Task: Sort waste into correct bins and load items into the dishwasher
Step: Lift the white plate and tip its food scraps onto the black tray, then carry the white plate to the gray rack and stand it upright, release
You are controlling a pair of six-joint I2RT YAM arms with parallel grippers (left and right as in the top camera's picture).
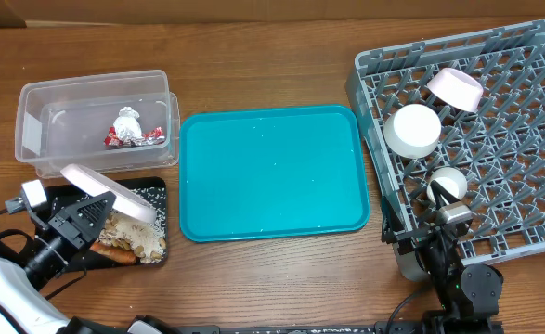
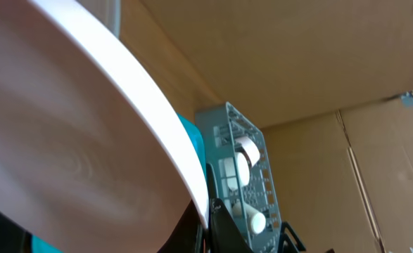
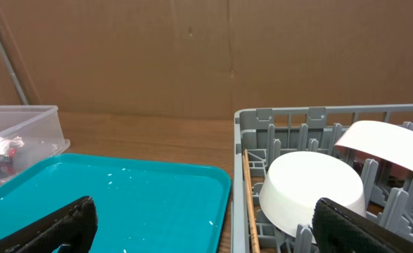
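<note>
Overhead view: the left gripper (image 1: 94, 215) is clamped on the edge of the white plate (image 1: 114, 193). The plate tilts up from the fingers, right above the black tray (image 1: 161, 188). Food scraps (image 1: 135, 243) lie in that tray just below the fingertips. On the right wrist cam, the right gripper (image 3: 202, 211) has its fingers (image 3: 58, 228) spread wide with nothing between them. The teal tray (image 3: 136, 190) is ahead of one finger. The grey dish rack (image 3: 276, 119) is ahead of the other, with a white bowl (image 3: 312, 186) in it just past the tip.
</note>
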